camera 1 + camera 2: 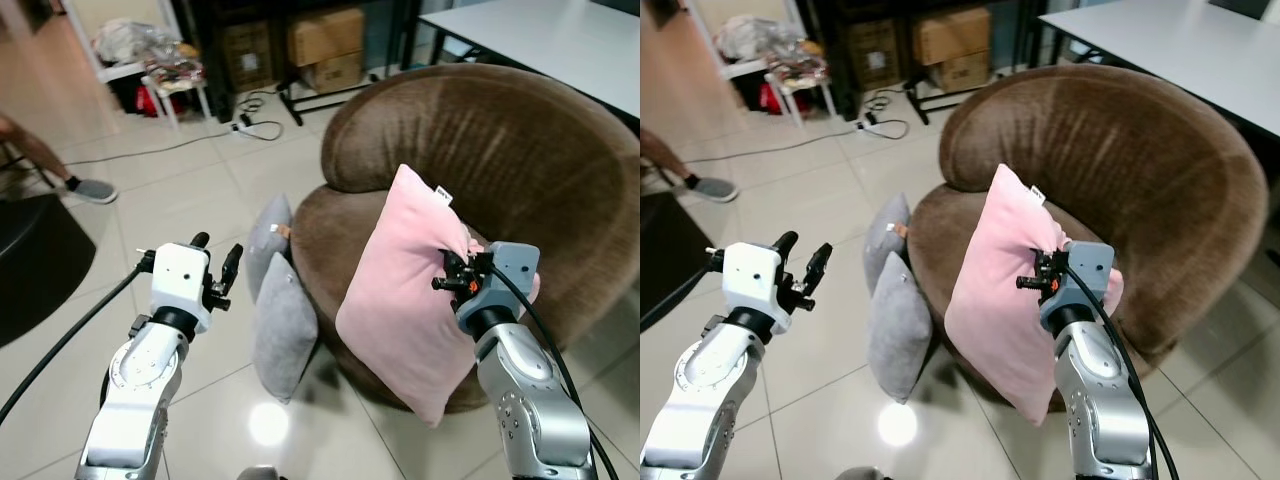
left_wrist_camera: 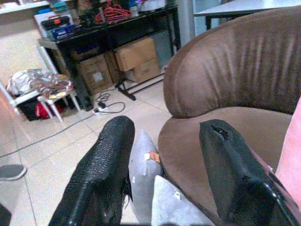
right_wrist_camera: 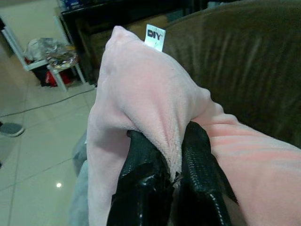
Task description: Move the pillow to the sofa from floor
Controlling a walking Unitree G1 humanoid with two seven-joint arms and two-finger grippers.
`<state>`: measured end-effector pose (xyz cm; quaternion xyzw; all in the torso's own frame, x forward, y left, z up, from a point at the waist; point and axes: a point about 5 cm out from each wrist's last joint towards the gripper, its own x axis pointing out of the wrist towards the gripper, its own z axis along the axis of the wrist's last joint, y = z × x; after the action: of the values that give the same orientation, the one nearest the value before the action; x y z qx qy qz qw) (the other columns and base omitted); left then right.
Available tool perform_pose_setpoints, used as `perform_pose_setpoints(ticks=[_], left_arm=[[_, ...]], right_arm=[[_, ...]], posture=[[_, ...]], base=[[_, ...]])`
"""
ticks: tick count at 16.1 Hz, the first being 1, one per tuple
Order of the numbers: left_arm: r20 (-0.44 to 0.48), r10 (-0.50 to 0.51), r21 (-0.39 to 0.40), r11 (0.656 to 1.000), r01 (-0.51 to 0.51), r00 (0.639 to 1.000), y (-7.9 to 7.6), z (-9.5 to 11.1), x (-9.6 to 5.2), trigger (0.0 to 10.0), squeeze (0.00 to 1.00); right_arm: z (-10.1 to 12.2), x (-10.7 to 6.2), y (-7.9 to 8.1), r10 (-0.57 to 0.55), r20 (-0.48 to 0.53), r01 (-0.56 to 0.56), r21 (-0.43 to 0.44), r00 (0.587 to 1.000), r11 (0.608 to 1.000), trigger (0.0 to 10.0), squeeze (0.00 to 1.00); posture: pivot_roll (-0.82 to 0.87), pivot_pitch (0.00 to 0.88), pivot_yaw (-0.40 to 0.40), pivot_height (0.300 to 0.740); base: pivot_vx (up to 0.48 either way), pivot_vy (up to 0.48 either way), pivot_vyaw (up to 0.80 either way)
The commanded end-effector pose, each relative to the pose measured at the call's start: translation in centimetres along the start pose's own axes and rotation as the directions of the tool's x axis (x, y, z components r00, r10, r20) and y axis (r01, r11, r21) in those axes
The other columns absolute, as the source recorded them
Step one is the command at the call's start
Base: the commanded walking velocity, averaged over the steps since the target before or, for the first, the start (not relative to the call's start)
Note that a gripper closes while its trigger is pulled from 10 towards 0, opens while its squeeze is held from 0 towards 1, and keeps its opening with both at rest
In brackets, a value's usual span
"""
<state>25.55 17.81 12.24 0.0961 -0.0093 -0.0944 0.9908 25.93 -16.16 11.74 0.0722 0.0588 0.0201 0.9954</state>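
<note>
1. The pink pillow [image 1: 405, 290] is lifted off the floor [image 1: 200, 190]. It hangs upright at the front edge of the brown sofa [image 1: 500, 140], its lower corner in front of the sofa's base and its upper part over the seat.
2. The right pincer [image 1: 455, 277] is closed on a fold of the pillow's upper right edge; in the right wrist view both black fingers [image 3: 200, 155] pinch the plush tightly.
3. The step in hand, as I judge, is the carry: the pillow is raised but not yet laid down.
4. The next move probably calls for reaching further over the seat, then releasing.
5. The left pincer [image 1: 215, 265] is open and holds nothing, above the floor near two grey pillows [image 1: 280, 310] leaning at the sofa's left edge.
</note>
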Motion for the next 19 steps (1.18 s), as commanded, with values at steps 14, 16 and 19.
perform_pose_setpoints(ticks=[14,16,19], left_arm=[[0.061,-0.064,0.01,0.998,0.064,0.996,0.0,0.6,-0.1,10.0,0.0],[0.062,-0.068,0.011,0.998,0.068,0.996,0.0,0.6,-0.2,10.0,0.0],[0.06,-0.074,0.011,0.997,0.074,0.995,0.0,0.5,-0.2,10.0,0.0]], right_arm=[[1.1,1.0,1.2,0.078,0.105,-0.076,-0.025,0.991,0.997,10.0,0.0],[1.2,1.0,1.3,0.085,0.113,-0.083,-0.027,0.99,0.996,10.0,0.0],[1.1,1.1,1.5,0.085,0.111,-0.082,-0.027,0.99,0.996,10.0,0.0]], posture=[[-0.06,0.0,0.061,0.74],[-0.06,0.0,0.062,0.74],[-0.06,0.0,0.062,0.74]], base=[[0.267,0.0,-0.4],[0.356,0.0,0.0],[0.355,0.0,0.0]])
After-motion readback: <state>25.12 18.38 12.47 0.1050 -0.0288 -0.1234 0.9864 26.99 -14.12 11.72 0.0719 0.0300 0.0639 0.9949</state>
